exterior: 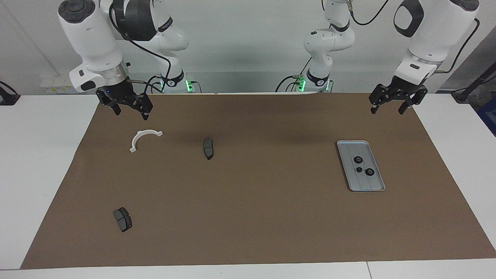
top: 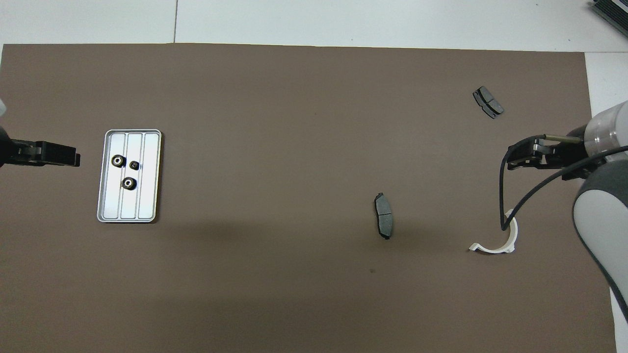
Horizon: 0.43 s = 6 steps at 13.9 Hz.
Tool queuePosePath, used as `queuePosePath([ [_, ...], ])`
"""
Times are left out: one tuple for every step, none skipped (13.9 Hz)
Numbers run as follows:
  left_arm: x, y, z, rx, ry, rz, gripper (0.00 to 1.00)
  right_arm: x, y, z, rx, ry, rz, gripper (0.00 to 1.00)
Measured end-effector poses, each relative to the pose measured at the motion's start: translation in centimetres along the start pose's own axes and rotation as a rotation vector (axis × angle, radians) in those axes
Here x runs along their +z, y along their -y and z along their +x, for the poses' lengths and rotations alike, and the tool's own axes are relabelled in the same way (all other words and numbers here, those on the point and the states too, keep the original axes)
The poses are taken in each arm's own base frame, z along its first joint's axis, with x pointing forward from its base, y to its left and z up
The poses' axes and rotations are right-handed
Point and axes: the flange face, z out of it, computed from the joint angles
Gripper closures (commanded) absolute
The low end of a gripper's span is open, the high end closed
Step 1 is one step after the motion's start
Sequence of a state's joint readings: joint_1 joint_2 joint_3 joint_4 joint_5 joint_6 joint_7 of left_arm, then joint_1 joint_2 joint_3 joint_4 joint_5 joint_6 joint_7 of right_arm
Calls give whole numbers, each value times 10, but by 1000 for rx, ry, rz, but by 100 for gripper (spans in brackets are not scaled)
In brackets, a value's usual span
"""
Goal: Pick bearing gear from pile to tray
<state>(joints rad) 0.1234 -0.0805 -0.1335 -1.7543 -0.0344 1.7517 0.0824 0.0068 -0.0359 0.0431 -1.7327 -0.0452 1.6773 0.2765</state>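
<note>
tray: silver-grey, ridged floor | gears: black | brake pads: dark grey | bracket: white | mat: plain brown | table: white

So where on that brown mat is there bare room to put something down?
The widest bare patch lies between the tray and the middle brake pad. Another runs from that pad out to the brake pad farthest from the robots. It is tighter by the white bracket, under the right claw. The tray already holds three gears.
</note>
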Motion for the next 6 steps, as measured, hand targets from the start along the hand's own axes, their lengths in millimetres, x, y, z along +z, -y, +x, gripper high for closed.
queuePosePath([
  [1, 0, 0, -2, 3, 0, 0, 0, 0, 0, 0, 0, 0, 0],
  [2, 1, 0, -3, 4, 0, 0, 0, 0, 0, 0, 0, 0, 0],
  [2, 1, 0, -3, 5, 0, 0, 0, 0, 0, 0, 0, 0, 0],
  [2, 1, 0, -3, 5, 0, 0, 0, 0, 0, 0, 0, 0, 0],
  [2, 0, 0, -3, 5, 0, 0, 0, 0, 0, 0, 0, 0, 0],
  [2, 0, 0, -3, 5, 0, 0, 0, 0, 0, 0, 0, 0, 0],
])
